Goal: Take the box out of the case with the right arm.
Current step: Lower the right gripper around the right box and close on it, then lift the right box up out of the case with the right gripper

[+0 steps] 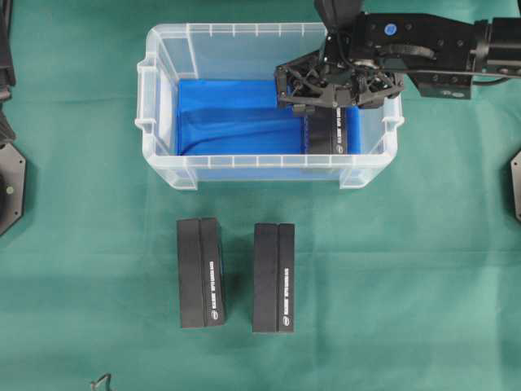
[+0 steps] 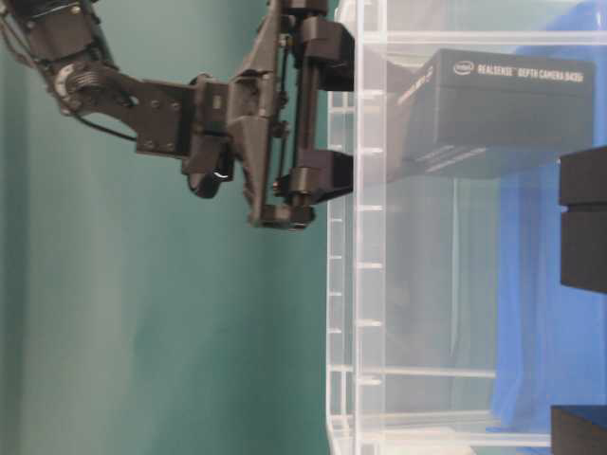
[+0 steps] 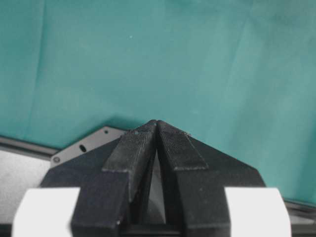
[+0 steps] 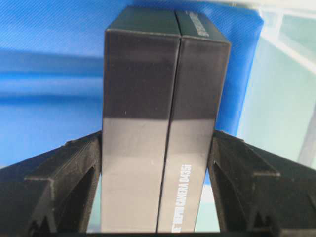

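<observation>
The clear plastic case [image 1: 163,167] stands at the top middle of the green cloth, its bottom lined with a blue sheet [image 1: 228,114]. A black box [image 1: 330,134] sits at the case's right end. My right gripper [image 1: 332,107] reaches down into the case from the right. In the right wrist view its jaws press both sides of the box [image 4: 163,123], so the right gripper [image 4: 157,148] is shut on it. The table-level view shows the box [image 2: 503,114] behind the clear wall, held by the gripper [image 2: 332,112]. My left gripper [image 3: 156,123] is shut over bare cloth.
Two more black boxes [image 1: 200,271] [image 1: 273,277] lie side by side on the cloth in front of the case. Black base plates sit at the left edge [image 1: 10,183] and right edge [image 1: 516,183].
</observation>
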You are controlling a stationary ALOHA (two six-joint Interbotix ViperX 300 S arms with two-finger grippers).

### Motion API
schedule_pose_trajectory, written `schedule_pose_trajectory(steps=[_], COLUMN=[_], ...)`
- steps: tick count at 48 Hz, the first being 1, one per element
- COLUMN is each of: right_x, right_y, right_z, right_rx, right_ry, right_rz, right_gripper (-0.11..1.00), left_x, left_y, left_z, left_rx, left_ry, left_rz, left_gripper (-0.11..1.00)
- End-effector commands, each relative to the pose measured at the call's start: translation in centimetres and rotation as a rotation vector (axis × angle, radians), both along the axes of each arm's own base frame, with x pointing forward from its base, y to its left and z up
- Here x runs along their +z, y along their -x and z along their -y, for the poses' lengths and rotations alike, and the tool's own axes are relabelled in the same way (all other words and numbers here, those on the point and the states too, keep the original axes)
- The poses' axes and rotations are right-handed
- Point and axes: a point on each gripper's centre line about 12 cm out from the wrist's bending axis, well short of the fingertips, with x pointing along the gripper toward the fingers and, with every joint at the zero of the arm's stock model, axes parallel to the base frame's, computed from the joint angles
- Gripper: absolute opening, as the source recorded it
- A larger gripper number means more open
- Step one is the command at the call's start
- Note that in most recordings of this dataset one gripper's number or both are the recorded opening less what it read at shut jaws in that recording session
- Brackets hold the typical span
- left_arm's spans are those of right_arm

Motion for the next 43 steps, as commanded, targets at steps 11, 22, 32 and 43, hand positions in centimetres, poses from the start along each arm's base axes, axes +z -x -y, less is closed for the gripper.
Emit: schedule_pose_trajectory(steps=[11,22,32,43], right_x=[8.3,13.1,15.7,17.9], right_y=[0.8,2.0,2.4,2.5], right_z=[-0.1,-0.2,-0.3,-0.5], right_rx=[-0.010,-0.026,-0.008,-0.004], right_ry=[0.030,0.036,0.043,0.050], right_rz=[0.088,0.080,0.074,0.106], right_gripper=[0.70,0.70,0.70,0.70], left_x=[0.6,0.6,0.5,0.6], left_y=[-0.1,-0.1,0.0,0.0], left_z=[-0.1,0.0,-0.1,0.0], left_rx=[0.002,0.002,0.002,0.002], left_ry=[-0.003,-0.002,-0.003,-0.002], left_rz=[0.021,0.021,0.021,0.025], left_gripper=[0.11,0.11,0.11,0.11])
